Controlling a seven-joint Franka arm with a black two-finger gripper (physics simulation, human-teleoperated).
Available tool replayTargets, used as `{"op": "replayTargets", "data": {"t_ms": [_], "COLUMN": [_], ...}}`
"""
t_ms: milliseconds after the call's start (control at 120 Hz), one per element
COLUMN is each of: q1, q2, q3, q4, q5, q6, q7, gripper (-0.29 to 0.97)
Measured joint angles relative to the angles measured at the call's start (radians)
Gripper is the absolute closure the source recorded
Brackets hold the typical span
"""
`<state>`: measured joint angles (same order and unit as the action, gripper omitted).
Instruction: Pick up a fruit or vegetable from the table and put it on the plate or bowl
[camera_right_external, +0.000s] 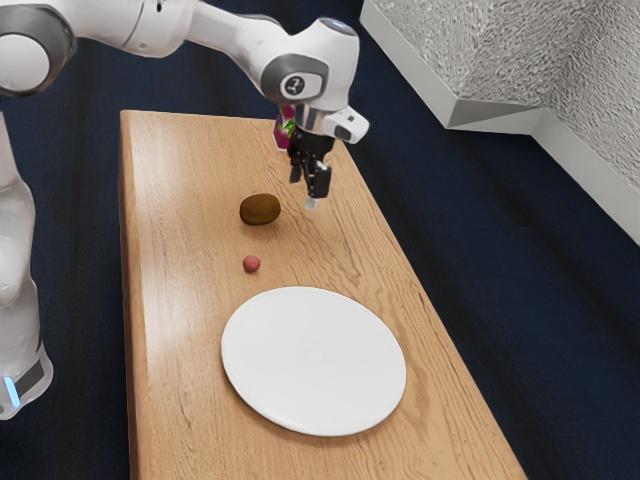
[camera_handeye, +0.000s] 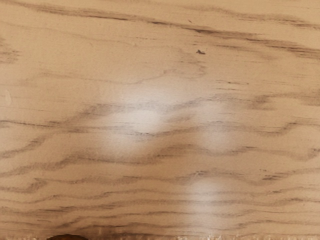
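The arm reaches in from the exterior view's upper left and points the claw (camera_right_external: 313, 200) down over the wooden table (camera_right_external: 180, 200). Seen from the side, the claw does not reveal whether it is apart or together; I cannot tell. Nothing is seen in its hold.

A brown, oval fruit (camera_right_external: 260, 208) lies on the table just beside the claw, at about 9 o'clock from it in the exterior view, and the two are apart. A small red fruit (camera_right_external: 251, 263) sits at 6 o'clock from the brown one, near it but not touching. The white plate (camera_right_external: 313, 360) lies flat toward the near end of the table, with the red fruit at about 11 o'clock from its centre, just off the rim. Nothing lies on the plate.

A pink-and-green box (camera_right_external: 285, 128) stands behind the arm's hand, at 12 o'clock from the claw and partly hidden by it.

The wrist view looks straight down on bare wood grain with pale glossy patches.
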<state>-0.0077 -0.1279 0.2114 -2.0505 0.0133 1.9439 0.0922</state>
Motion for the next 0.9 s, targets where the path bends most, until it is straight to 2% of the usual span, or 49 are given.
{"op": "replayTargets", "data": {"t_ms": [192, 667, 900], "q1": [0.005, 0.005, 0.005], "q2": [-0.054, -0.071, -0.077], "q3": [0.011, 0.081, 0.086], "q4": [-0.074, -0.135, -0.165], "q5": [0.022, 0.048, 0.049], "q6": [0.024, 0.034, 0.044], "q7": [0.005, 0.014, 0.016], "gripper": [0.00, 0.00, 0.00]}}
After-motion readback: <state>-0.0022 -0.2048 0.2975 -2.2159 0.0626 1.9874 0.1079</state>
